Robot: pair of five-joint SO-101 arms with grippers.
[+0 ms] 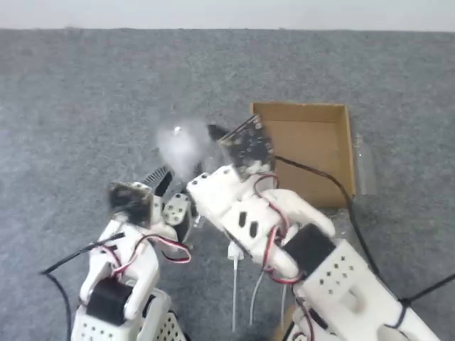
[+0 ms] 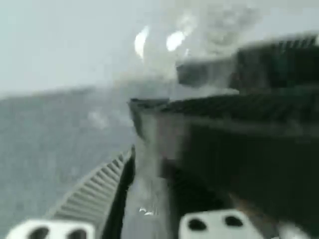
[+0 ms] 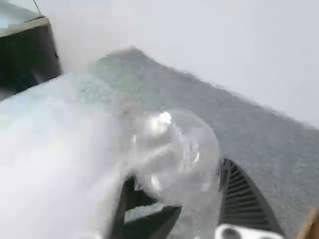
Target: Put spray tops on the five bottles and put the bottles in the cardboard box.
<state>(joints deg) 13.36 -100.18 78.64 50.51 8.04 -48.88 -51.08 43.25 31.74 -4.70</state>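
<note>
1. Standing at the left, the left gripper (image 1: 167, 186) sat well above the grey table (image 1: 64, 99), just beside the bottle (image 1: 181, 145). I could not tell whether its jaws were spread or closed.
2. The clear bottle was held up between the two arms, too blurred to show whether its neck carried a top.
3. The right gripper (image 3: 192, 199) pinched the bottle's body, one black jaw on each side.
4. The spray tops (image 1: 234, 256) lay on the table nearer the arm bases with their tubes trailing, touched by neither gripper.
5. The cardboard box (image 1: 316, 153) lay to the right of the held bottle, open side up.
6. The step in hand seemed to be capping this bottle. The next move probably called for the left arm to hold it steady while the right fetched a top and fed its tube into the neck, before any boxing.
</note>
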